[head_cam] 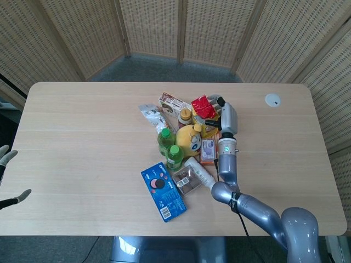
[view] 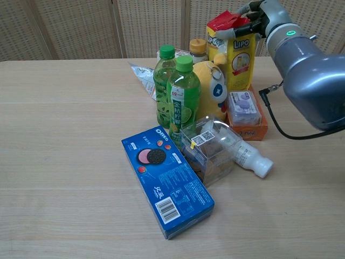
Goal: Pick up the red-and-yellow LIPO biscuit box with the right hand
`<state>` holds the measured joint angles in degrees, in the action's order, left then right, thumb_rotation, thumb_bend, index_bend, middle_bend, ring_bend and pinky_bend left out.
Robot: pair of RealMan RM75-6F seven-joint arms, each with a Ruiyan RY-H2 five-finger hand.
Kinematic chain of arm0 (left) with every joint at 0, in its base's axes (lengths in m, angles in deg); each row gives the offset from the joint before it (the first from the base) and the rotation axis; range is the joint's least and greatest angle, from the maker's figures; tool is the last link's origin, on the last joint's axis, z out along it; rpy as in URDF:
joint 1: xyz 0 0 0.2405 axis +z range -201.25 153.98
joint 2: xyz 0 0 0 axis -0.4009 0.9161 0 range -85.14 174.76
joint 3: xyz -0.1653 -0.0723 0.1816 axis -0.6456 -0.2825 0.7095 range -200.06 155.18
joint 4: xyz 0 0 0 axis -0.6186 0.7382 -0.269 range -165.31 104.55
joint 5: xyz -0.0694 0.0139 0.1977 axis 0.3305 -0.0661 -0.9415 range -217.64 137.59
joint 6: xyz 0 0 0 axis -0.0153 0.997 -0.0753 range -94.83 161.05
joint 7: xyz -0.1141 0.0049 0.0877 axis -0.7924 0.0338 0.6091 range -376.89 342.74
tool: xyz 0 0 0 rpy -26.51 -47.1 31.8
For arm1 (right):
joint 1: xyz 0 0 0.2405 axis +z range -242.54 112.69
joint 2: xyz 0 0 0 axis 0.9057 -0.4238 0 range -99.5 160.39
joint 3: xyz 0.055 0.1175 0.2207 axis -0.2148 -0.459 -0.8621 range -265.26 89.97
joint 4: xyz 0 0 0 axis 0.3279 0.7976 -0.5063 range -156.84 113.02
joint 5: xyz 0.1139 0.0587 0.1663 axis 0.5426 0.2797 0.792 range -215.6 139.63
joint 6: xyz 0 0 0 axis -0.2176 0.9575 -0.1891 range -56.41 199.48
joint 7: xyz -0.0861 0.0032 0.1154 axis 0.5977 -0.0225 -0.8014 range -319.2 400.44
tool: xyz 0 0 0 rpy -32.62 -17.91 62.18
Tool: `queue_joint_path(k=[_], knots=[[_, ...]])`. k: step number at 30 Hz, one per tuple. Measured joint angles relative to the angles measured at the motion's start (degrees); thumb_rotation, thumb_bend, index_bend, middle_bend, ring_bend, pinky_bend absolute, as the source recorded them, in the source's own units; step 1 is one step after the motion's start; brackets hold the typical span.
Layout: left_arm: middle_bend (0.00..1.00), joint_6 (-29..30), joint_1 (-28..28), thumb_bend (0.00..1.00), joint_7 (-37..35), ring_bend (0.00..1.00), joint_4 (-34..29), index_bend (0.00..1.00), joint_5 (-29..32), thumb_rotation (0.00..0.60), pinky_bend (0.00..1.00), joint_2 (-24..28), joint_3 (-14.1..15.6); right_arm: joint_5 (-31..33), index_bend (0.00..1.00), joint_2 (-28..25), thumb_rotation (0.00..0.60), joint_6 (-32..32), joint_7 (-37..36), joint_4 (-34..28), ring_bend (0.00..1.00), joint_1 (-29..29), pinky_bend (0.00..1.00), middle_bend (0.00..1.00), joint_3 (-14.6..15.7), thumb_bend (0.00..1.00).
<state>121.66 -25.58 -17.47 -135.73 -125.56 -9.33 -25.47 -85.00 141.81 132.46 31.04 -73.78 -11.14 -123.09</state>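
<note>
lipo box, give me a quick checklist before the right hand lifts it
1. Right hand at the LIPO box: ok, its fingers lie against the red top.
2. Firm hold on the box: cannot tell, the far-side contact is hidden.
3. Box upright: ok in the chest view, standing behind the yellow plush toy.
4. Neighbours clear of the lift path: not ok, the plush and the brown-lidded jar crowd the box; the orange box lies at its foot.
5. Left hand out of the way: ok, at the table's far left edge.
</note>
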Motion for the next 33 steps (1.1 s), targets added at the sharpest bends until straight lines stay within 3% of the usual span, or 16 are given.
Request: queue_joint_path(k=[16,26,33], knots=[[0.0,0.15,0.08,0.0,-0.59,0.0,-0.14,0.14,-0.3,0.6,0.0,0.14,0.07,-3.54,0.5,-3.48,0.6,4.03,0.37,-7.3,0.75,-0.45,0.93,0.73,-2.24,0.05],[0.0,0.04,0.04,0.0,-1.03,0.0,-0.29,0.14,-0.75,0.6,0.0,0.3,0.25,-4.02,0.51,-8.1,0.6,7.97,6.13,-17.9,0.76,0.68,0.93,0.74,-5.55,0.05],[0.0,-0.24,-0.05,0.0,-0.9,0.0,-0.35,0.14,-1.01,0.6,0.0,0.25,0.46,-2.82,0.52,-10.95,0.6,9.88,10.45,-22.09,0.76,2.31,0.93,0.74,-7.92,0.05]])
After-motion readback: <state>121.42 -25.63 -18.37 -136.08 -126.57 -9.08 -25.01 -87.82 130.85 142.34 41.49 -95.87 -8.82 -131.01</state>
